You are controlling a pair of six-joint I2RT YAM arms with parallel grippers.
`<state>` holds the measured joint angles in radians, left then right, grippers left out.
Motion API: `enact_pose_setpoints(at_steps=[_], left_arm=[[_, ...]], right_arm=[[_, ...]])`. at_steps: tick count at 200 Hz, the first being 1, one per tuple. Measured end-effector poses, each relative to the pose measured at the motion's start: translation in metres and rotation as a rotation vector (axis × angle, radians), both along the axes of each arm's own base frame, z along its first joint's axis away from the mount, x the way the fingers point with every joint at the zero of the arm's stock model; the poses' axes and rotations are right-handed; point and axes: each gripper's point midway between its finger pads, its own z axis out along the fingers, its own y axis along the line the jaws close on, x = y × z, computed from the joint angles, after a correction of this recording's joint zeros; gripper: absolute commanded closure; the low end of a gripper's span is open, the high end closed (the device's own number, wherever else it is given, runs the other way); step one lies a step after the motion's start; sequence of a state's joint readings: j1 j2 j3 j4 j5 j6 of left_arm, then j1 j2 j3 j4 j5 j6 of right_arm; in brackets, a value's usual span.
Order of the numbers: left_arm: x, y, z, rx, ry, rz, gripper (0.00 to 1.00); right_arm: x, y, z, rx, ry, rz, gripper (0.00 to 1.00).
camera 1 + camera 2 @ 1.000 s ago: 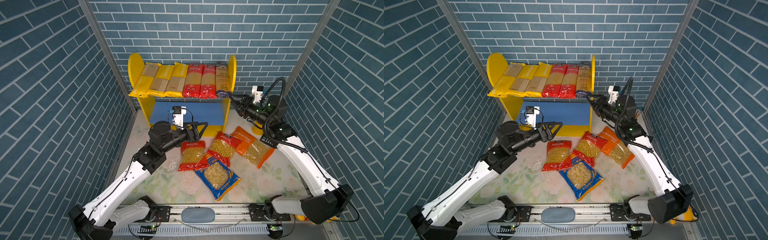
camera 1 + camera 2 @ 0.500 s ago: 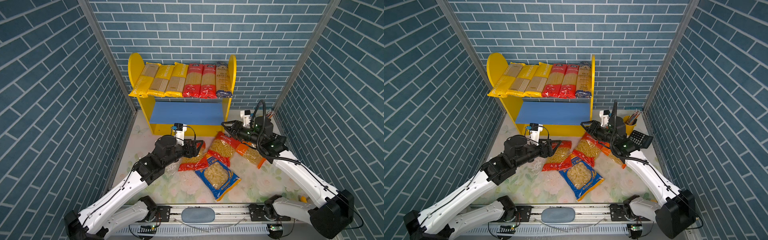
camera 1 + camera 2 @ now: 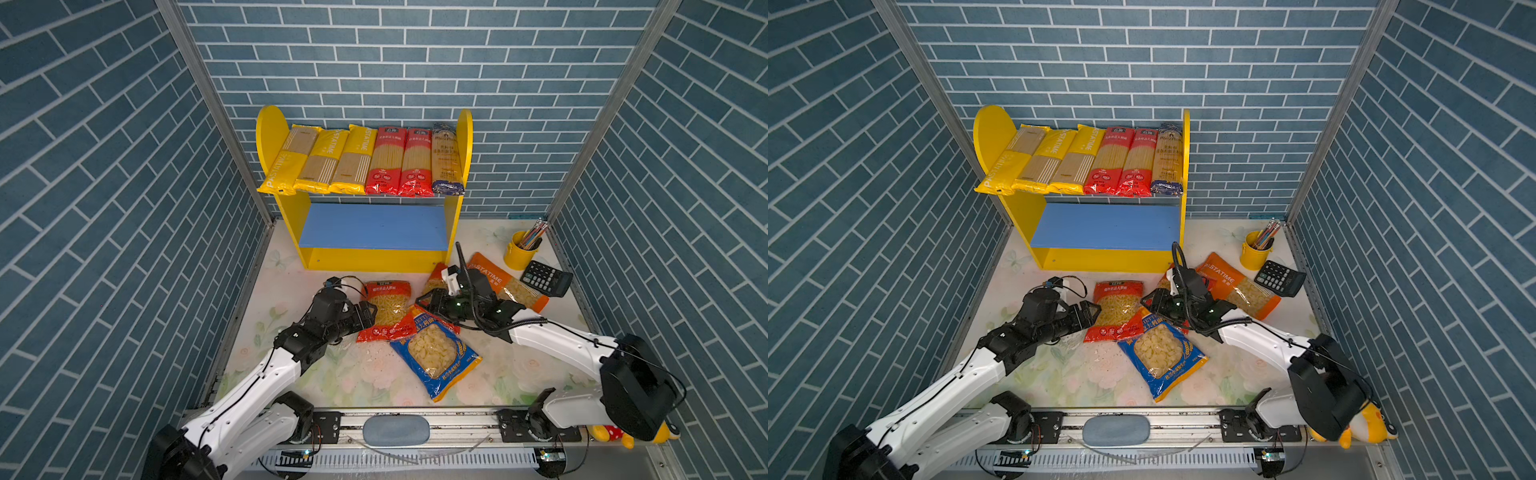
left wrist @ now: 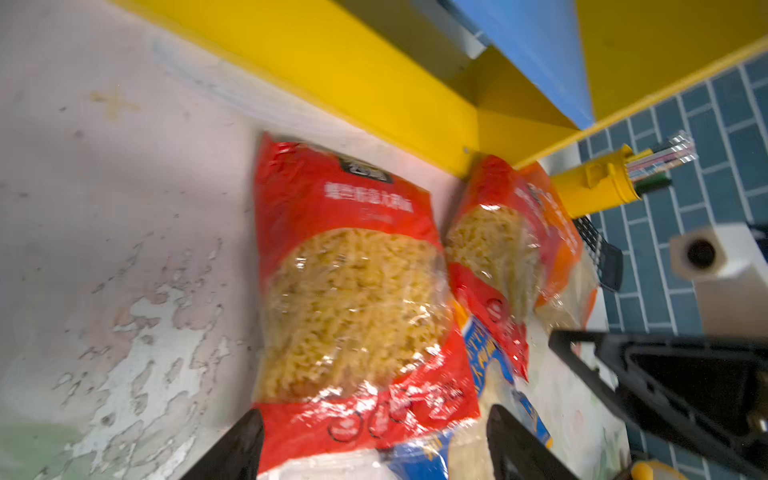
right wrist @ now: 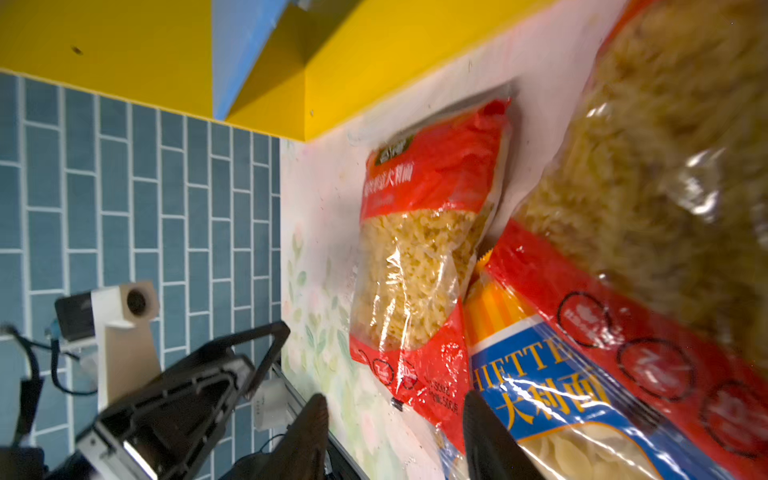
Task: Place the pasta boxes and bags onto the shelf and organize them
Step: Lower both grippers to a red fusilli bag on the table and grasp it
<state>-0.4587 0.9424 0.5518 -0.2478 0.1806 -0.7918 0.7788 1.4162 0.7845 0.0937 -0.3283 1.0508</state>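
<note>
A: Finish on red short-pasta bag (image 4: 353, 291)?
B: Thin plastic film, v. glossy, crinkled; clear window, printed red ends. Same w/ blue bag (image 3: 434, 353) & orange bag (image 3: 488, 272).
A: Spaghetti packs (image 3: 361, 162) up top?
B: Plastic film too, smoother, less glare.
A: Shelf (image 3: 374, 259)?
B: Painted board by looks, smooth, near matt.
A: Worktop (image 4: 104, 187)?
B: Matt floral-print covering, worn, print flaking in patches.
A: Left end effector (image 4: 374, 440), right end effector (image 5: 395, 428)?
B: Black plastic, matt. Arm shells (image 3: 262, 378) white plastic, semi-gloss.
A: Rest?
B: Pencil cup (image 3: 515, 255) yellow, smooth, slight sheen; calculator (image 3: 546, 278) black matt plastic; front rail (image 3: 457, 419) bare metal; walls (image 3: 415, 62) brick-pattern, matt.
</note>
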Motion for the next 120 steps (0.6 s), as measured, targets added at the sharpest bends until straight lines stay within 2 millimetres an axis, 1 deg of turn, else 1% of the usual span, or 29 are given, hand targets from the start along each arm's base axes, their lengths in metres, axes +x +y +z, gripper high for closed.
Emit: enact_pose_setpoints(at_steps=[19,29,41,48,58,74,87,98,120], left_arm=[[-0.003,0.012,-0.033,0.001,0.096,0.046,0.16],[-0.007,0.016,-0.044,0.011,0.128,0.056,0.16],[-0.011,0.018,-0.053,0.017,0.149,0.061,0.16],[-0.012,0.018,-0.056,0.015,0.152,0.064,0.16],[-0.012,0.018,-0.058,0.007,0.149,0.066,0.17],[-0.01,0.014,-0.062,-0.021,0.139,0.061,0.2],[-0.011,0.01,-0.068,-0.049,0.141,0.054,0.21],[-0.012,0.008,-0.072,-0.063,0.149,0.047,0.22],[-0.009,0.003,-0.068,-0.088,0.131,0.033,0.22]], right_arm=[[-0.005,0.012,-0.023,-0.036,0.021,0.023,0.42],[-0.008,0.017,-0.037,-0.059,0.038,0.036,0.42],[-0.007,0.02,-0.05,-0.08,0.053,0.037,0.42],[-0.005,0.023,-0.052,-0.083,0.056,0.038,0.42],[-0.001,0.027,-0.05,-0.087,0.054,0.039,0.44],[0.009,0.036,-0.049,-0.09,0.036,0.043,0.51],[0.015,0.044,-0.055,-0.097,0.033,0.054,0.55],[0.017,0.047,-0.062,-0.102,0.039,0.059,0.59],[0.017,0.049,-0.063,-0.097,0.042,0.064,0.67]])
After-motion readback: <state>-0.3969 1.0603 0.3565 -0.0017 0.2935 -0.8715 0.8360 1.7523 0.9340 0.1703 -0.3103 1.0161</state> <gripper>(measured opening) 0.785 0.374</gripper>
